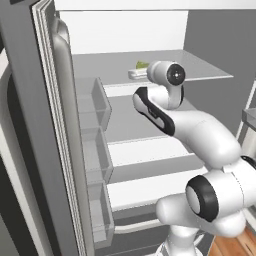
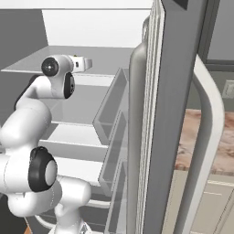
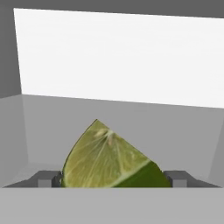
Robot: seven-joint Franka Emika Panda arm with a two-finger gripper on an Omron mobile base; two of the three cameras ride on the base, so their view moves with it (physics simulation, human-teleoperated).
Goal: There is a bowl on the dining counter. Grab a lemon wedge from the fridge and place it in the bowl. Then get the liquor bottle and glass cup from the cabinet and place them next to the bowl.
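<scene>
a home kitchen, rendered: an open dark grey fridge (image 1: pixel 45 150) with glass shelves (image 1: pixel 200 70) and door bins (image 1: pixel 97 155), a lemon wedge (image 3: pixel 109 159) between the fingers (image 3: pixel 177 178), a marbled stone desk (image 2: pixel 228 146) over cream base units (image 2: pixel 205 205), wood flooring (image 1: pixel 232 245).

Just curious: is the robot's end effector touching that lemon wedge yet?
Cannot tell. In the hand view the lemon wedge sits between the end effector fingertips, hiding their inner faces.
</scene>
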